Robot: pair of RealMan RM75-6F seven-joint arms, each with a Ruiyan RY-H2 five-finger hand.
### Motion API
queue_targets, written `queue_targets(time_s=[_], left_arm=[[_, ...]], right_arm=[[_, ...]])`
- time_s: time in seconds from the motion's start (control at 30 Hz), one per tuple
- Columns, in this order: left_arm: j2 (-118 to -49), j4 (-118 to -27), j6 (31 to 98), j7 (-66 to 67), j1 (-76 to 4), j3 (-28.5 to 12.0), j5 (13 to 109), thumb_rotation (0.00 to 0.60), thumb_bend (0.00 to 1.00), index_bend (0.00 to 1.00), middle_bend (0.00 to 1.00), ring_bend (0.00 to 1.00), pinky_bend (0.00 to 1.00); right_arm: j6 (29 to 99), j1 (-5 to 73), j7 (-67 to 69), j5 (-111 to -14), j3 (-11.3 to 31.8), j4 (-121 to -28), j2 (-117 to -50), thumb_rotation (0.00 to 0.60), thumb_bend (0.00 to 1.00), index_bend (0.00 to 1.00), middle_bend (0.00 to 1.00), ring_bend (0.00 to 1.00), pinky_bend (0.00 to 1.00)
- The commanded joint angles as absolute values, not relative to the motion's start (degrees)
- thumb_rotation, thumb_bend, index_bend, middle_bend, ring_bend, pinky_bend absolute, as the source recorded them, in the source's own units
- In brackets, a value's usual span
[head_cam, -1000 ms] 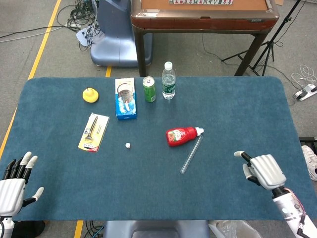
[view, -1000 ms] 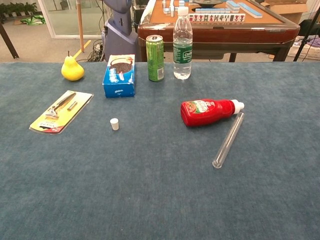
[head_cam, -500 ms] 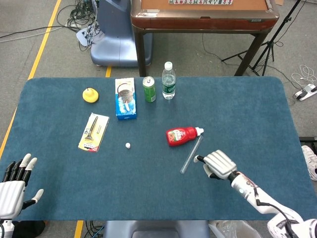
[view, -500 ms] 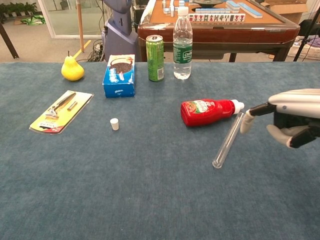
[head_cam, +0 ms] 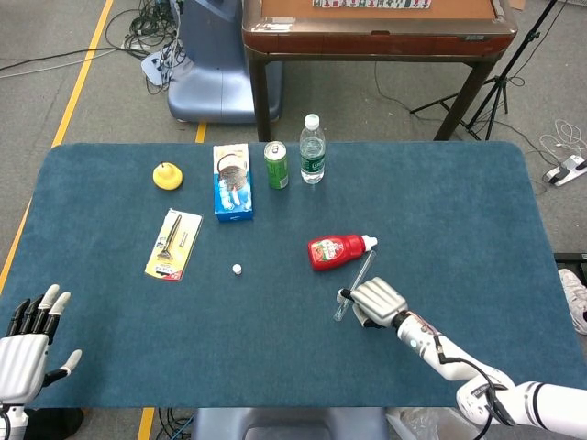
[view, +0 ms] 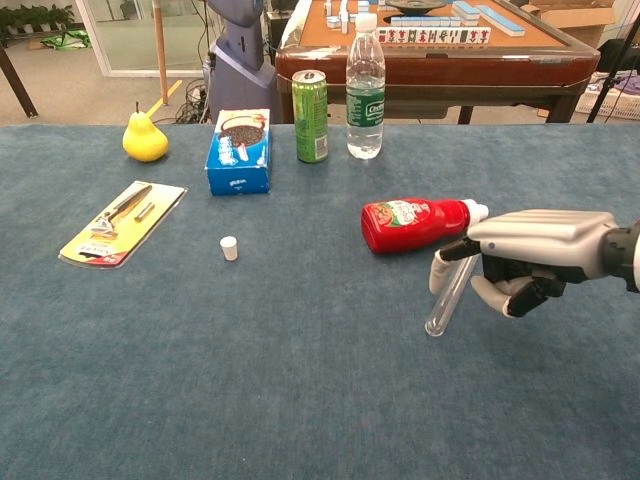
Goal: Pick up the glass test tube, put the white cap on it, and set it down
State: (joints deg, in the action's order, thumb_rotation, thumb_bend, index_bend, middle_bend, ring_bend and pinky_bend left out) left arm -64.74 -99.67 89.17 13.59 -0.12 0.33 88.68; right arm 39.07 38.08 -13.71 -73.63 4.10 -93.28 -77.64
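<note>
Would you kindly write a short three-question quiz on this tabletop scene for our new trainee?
1. True or false: the right hand already holds the glass test tube off the table.
2. Which object lies nearest the tube's far end? A) red sauce bottle B) green can C) yellow pear
3. Fill in: the white cap stands on the cloth between the razor pack and the ______ bottle.

Key: 1 false, the tube lies on the table with the hand's fingers around it; 2 A; 3 red sauce.
</note>
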Motion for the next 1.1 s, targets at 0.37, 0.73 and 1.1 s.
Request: queue_targets(time_s=[0.37,0.73,1.1], left_arm=[[-64.87,-99.19,88.68,13.13,-0.12,0.37,88.24,0.600,0.20,0.00,0.00,0.00,0.00],[-65.24,-98.82,87.87,13.02,-0.48,0.44,88.23,0.600,0.20,0.00,0.00,0.00,0.00],[-65.33,-99.05,87.48,13.37,-0.74,0.43,88.20,0.600,0.20,0.00,0.00,0.00,0.00]], right_arm=[[39.13,40.04,-14.45,-71.48,3.02,-91.64,-79.60,0.600,1.00,0.32,1.00,1.00,1.00],[41.13,38.82,-15.23,-69.94,0.52,-92.73,-76.92,0.600,1.00,0.32,1.00,1.00,1.00],[42.55,37.67,-15.69,-68.94,-1.33,-93.60,-74.10,0.600,1.00,0.32,1.00,1.00,1.00]])
